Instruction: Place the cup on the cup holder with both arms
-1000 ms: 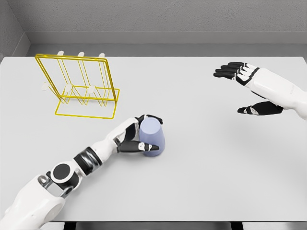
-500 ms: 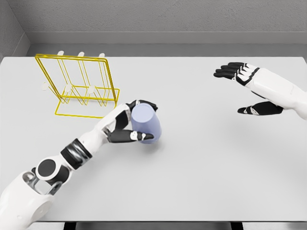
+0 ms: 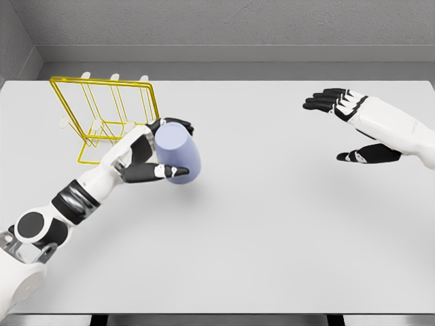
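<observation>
Plain lavender cup (image 3: 178, 153) is gripped by left hand (image 3: 145, 157), tilted, base up-left, just right of yellow rack (image 3: 109, 115). Right hand (image 3: 353, 125) is spread, empty, far right.

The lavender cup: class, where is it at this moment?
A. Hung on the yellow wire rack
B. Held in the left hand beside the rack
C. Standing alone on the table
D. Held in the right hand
B: the left hand wraps the lavender cup beside the yellow wire rack.
</observation>
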`<state>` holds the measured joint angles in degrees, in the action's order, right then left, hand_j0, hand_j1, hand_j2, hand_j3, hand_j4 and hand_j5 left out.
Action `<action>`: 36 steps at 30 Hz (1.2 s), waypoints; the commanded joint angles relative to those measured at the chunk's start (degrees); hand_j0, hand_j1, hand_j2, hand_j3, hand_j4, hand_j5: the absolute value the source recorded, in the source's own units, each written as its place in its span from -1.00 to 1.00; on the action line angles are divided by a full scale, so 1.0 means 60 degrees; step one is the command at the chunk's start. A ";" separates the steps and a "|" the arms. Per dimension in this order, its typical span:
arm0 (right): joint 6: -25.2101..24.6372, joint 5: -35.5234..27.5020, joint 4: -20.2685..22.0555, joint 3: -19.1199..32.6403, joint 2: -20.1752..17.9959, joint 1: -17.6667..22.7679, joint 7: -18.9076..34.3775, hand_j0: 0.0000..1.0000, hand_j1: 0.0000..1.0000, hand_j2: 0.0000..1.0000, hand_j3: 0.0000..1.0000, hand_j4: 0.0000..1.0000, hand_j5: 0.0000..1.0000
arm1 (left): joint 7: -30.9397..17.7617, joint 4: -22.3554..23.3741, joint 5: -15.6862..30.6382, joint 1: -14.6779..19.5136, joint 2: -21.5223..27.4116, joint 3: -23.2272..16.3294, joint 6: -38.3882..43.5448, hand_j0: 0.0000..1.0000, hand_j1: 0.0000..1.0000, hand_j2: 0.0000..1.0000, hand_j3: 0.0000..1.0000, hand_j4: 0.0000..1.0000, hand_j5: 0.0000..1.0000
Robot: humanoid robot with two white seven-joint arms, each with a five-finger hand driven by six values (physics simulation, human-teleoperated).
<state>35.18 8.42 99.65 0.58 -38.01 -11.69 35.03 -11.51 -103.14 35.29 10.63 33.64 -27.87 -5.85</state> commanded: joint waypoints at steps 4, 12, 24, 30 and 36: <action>-0.0029 -0.0070 0.0003 -0.0009 -0.0007 -0.0015 -0.0005 1.00 1.00 1.00 1.00 1.00 1.00 | 0.0013 -0.0008 0.0299 0.0000 0.0443 0.0133 -0.0474 0.37 0.37 0.37 0.37 0.37 0.37; -0.0029 -0.0070 0.0003 0.0006 -0.0007 -0.0015 -0.0005 1.00 1.00 1.00 1.00 1.00 1.00 | 0.0014 -0.0008 0.0314 0.0205 0.0618 0.0148 -0.0782 0.38 0.38 0.38 0.38 0.38 0.38; -0.0029 -0.0070 -0.0012 0.0006 -0.0007 0.0000 -0.0005 1.00 1.00 1.00 1.00 1.00 1.00 | 0.0014 -0.0008 0.0738 0.0220 0.1117 0.0705 -0.1251 0.41 0.41 0.41 0.41 0.41 0.41; -0.0029 -0.0070 -0.0026 0.0006 -0.0007 0.0000 -0.0005 1.00 1.00 1.00 1.00 1.00 1.00 | 0.0014 -0.0008 0.0797 0.0176 0.1234 0.0822 -0.1236 0.43 0.43 0.43 0.43 0.43 0.43; -0.0029 -0.0070 -0.0026 0.0006 -0.0007 0.0000 -0.0005 1.00 1.00 1.00 1.00 1.00 1.00 | 0.0028 0.0007 0.0973 0.0146 0.1307 0.1115 -0.1163 0.43 0.43 0.43 0.43 0.43 0.43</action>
<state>35.18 8.42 99.48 0.61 -38.01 -11.69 35.03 -11.41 -103.08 40.53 11.51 41.34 -21.79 -12.94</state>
